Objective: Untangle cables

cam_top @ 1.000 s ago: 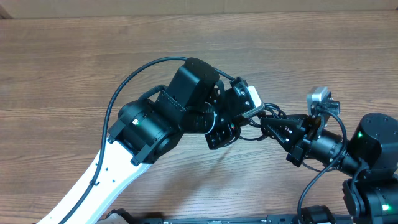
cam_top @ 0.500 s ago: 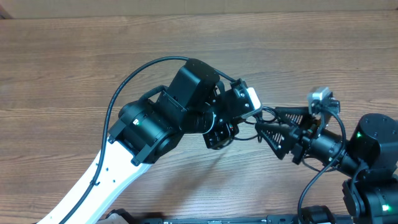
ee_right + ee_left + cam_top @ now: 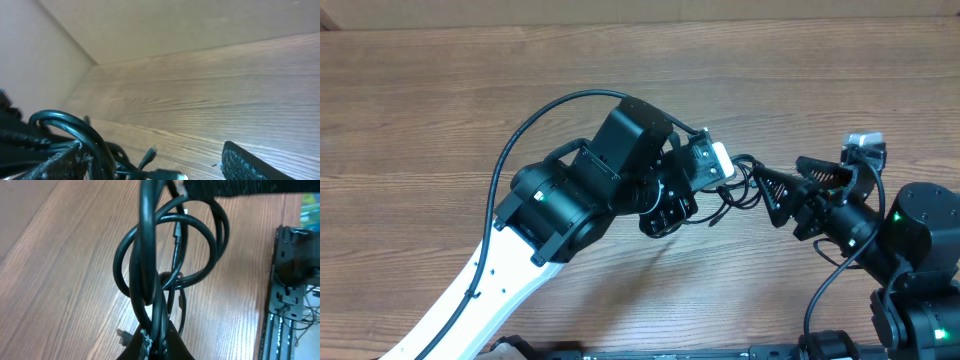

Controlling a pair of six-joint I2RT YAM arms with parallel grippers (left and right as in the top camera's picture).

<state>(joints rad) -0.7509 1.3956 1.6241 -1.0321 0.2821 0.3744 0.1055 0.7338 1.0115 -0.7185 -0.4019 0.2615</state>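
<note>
Cables (image 3: 740, 187) hung knotted above the counter (image 3: 420, 90), pinched in the closed left fingers (image 3: 180, 352), their loops trailing rightward to just beside the wide-spread, empty right fingers (image 3: 790, 195).

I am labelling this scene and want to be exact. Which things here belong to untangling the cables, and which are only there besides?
Job:
- cables
- left gripper, shut on the cables
- right gripper, open beside them

Not the job:
- table
- thick wire on the left arm
</note>
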